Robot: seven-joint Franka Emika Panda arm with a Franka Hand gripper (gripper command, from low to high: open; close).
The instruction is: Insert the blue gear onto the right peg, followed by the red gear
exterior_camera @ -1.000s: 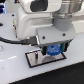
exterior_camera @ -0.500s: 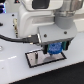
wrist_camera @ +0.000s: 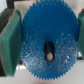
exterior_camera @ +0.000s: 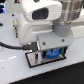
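The blue gear (exterior_camera: 51,54) is clamped between my gripper's (exterior_camera: 51,55) fingers, low over the black-rimmed grey plate (exterior_camera: 34,62). In the wrist view the blue gear (wrist_camera: 50,30) fills most of the picture, with a green pad (wrist_camera: 10,42) pressed against its toothed rim on either side, so the gripper (wrist_camera: 44,46) is shut on it. Through the gear's dark centre hole (wrist_camera: 49,49) a small pale tip shows, which may be the right peg; I cannot tell whether the gear is on it. The right peg is hidden in the exterior view. The red gear is out of view.
The arm's large white body (exterior_camera: 42,22) hangs over the plate and hides much of the white table (exterior_camera: 15,72) behind it. A dark cable (exterior_camera: 10,46) runs in from the exterior view's left.
The gripper has moved down with the blue gear, from above the plate to just over it.
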